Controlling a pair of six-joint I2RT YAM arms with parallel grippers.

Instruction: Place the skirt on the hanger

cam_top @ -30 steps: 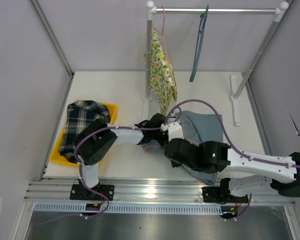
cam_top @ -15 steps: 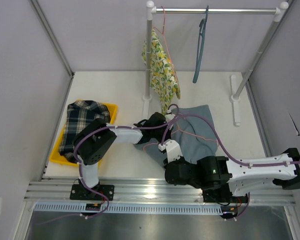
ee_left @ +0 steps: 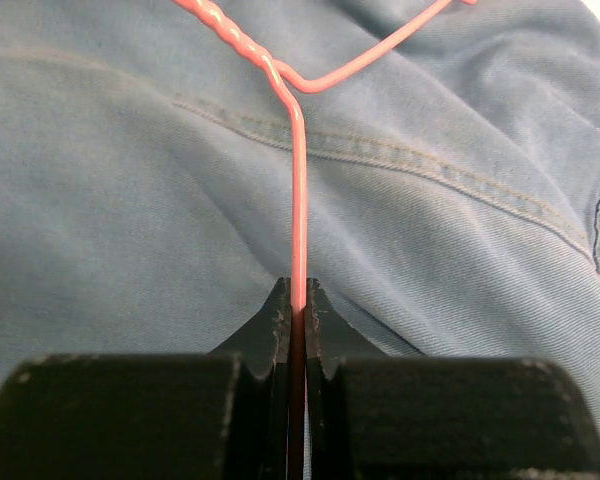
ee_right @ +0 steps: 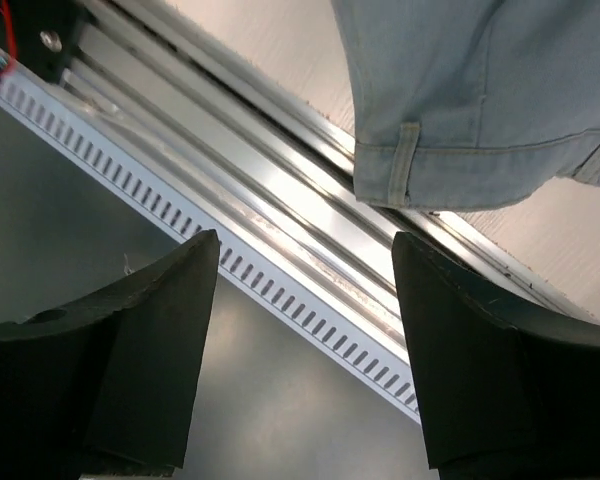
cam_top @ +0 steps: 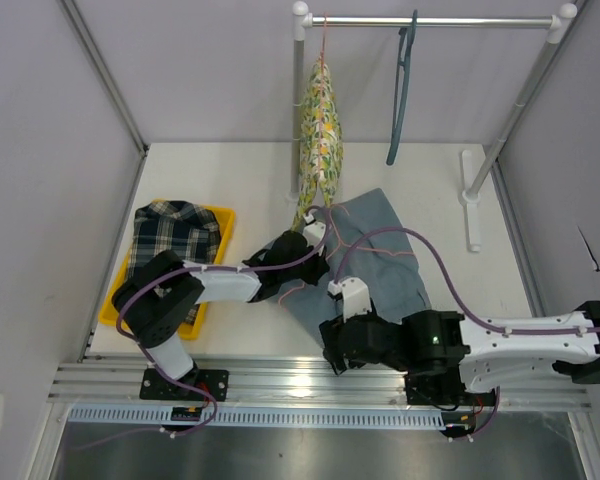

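At far left, a yellow tray (cam_top: 113, 300) is holding a dark plaid shirt (cam_top: 165, 240) on the white table (cam_top: 230, 180). Toward the centre, my left gripper (ee_left: 297, 295) is reaching low over the blue denim skirt (ee_left: 130, 200). Its fingers (ee_left: 270, 340) are pressing together on the straight wire of a thin pink hanger (ee_left: 298, 180) that is lying across the denim. Behind it, the lemon-print skirt (cam_top: 320, 120) is hanging edge-on from the clothes rail (cam_top: 450, 20) by the hook of the other pink hanger (cam_top: 326, 45), its lower end dangling near my left wrist. My right gripper (ee_right: 305, 245) is hovering over the aluminium base rail (ee_right: 280, 190) at the table's near edge, fingers standing wide apart and gripping nothing. Further right, a blue-grey hanger (cam_top: 398, 100) is hanging on the same clothes rail.
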